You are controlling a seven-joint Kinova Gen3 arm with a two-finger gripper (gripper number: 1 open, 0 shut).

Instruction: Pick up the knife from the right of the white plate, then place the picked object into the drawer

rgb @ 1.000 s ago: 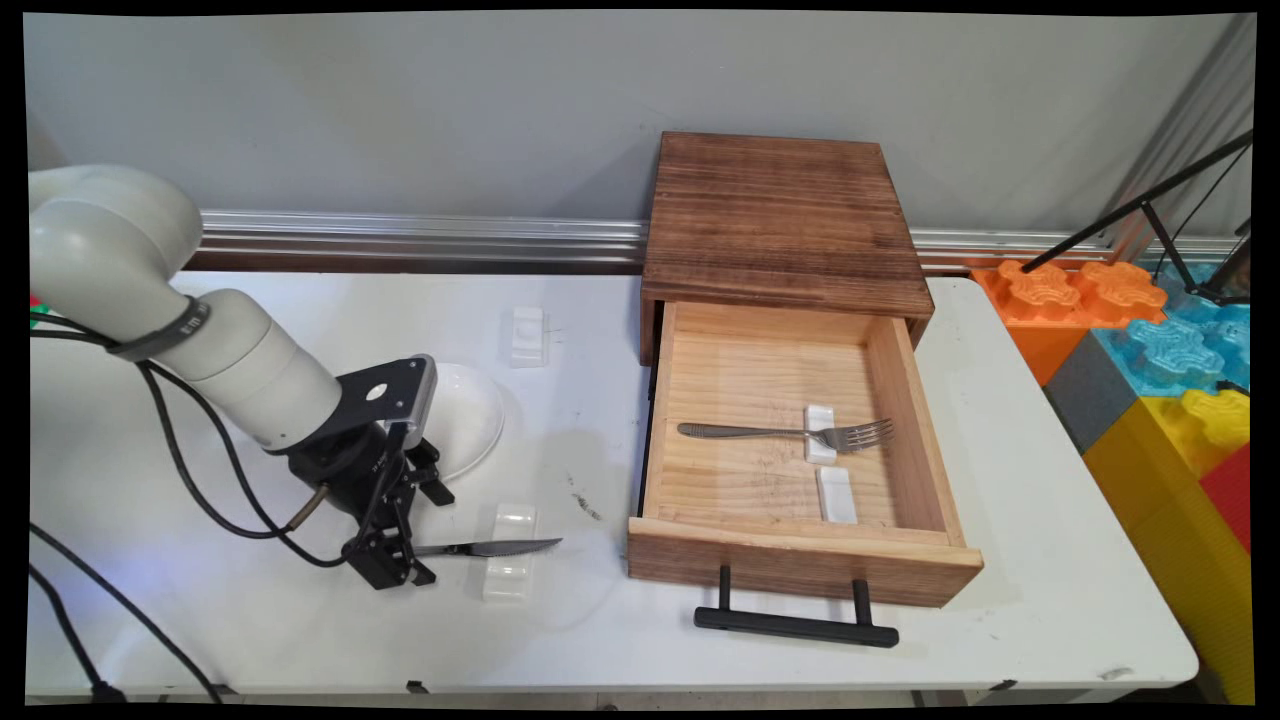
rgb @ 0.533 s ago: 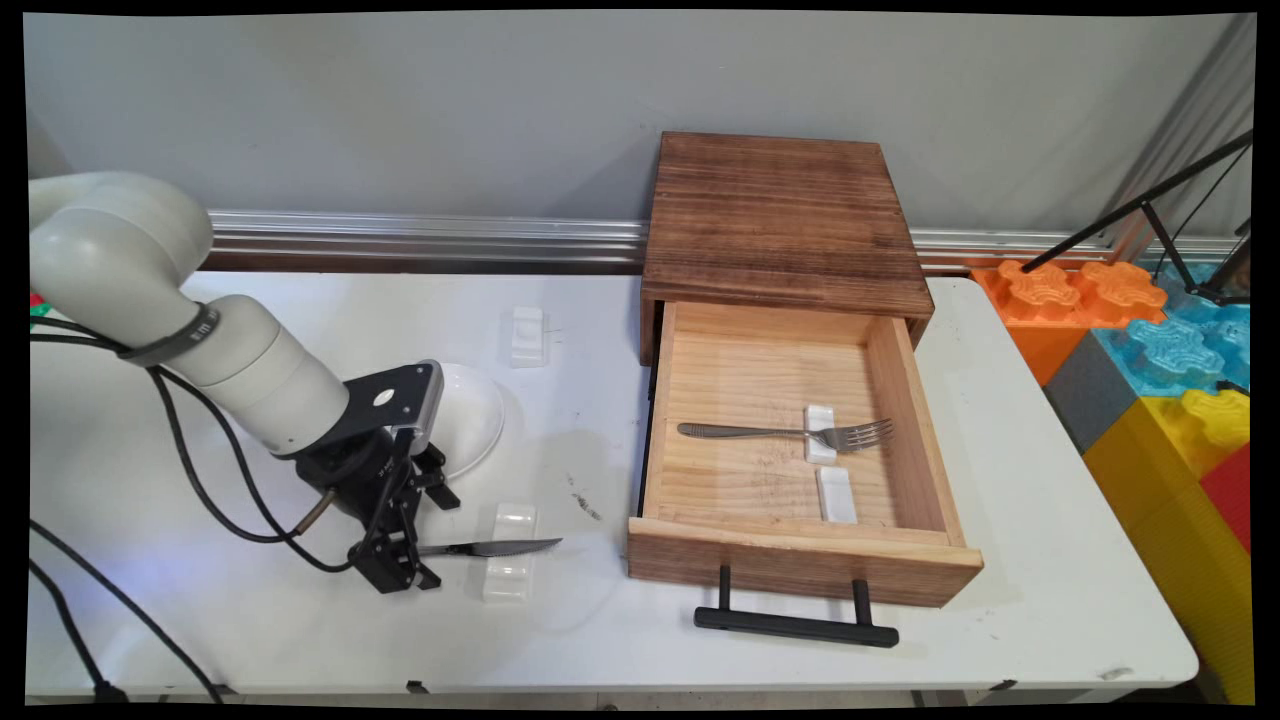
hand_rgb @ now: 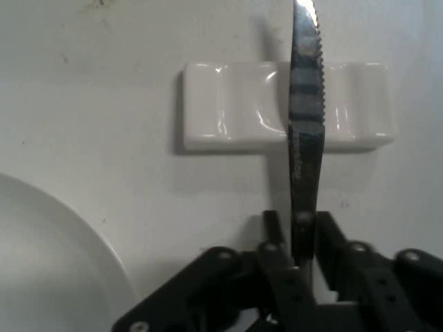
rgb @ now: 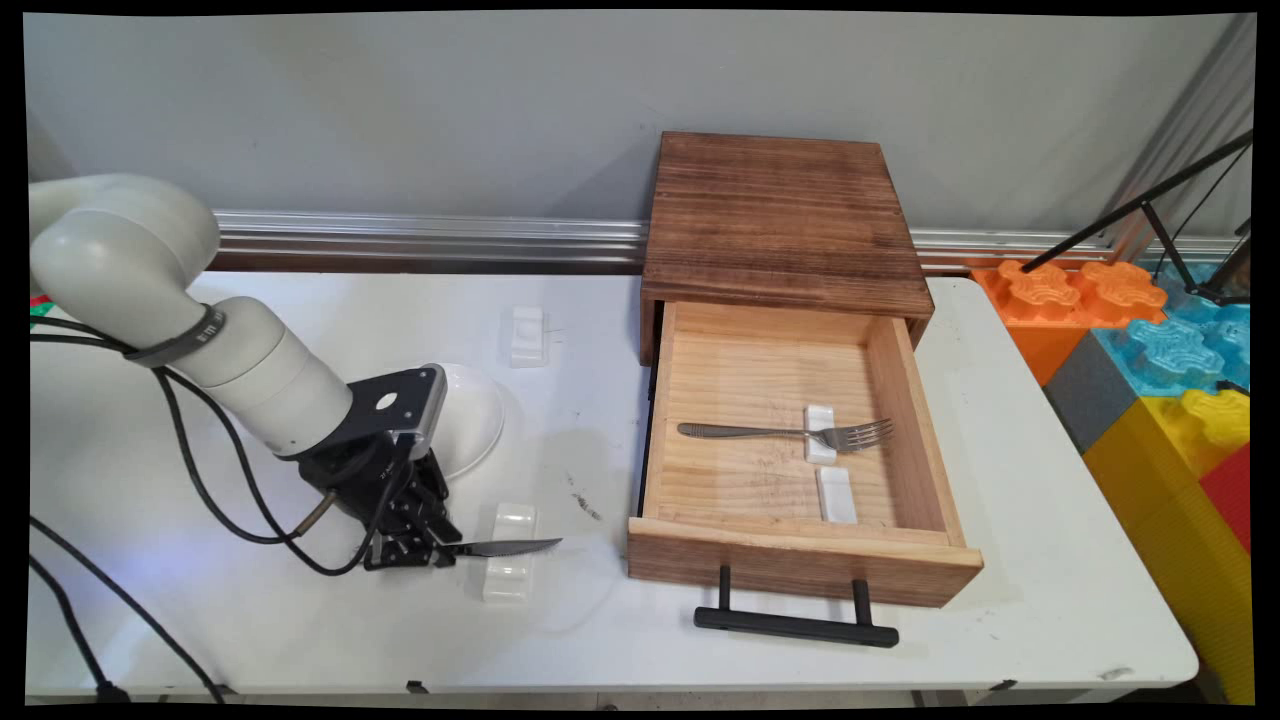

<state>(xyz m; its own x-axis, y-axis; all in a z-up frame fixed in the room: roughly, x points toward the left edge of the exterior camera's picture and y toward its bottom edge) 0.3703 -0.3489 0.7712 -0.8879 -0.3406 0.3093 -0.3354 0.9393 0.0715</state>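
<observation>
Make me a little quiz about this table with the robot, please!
1. True or false: the pincer is shut on the knife.
2. What does the knife's blade lie across? A) white rest B) white bowl C) drawer
3. What lies in the open drawer besides two white rests?

Key: 1 true. 2 A. 3 A fork, lying across one of the rests.
</observation>
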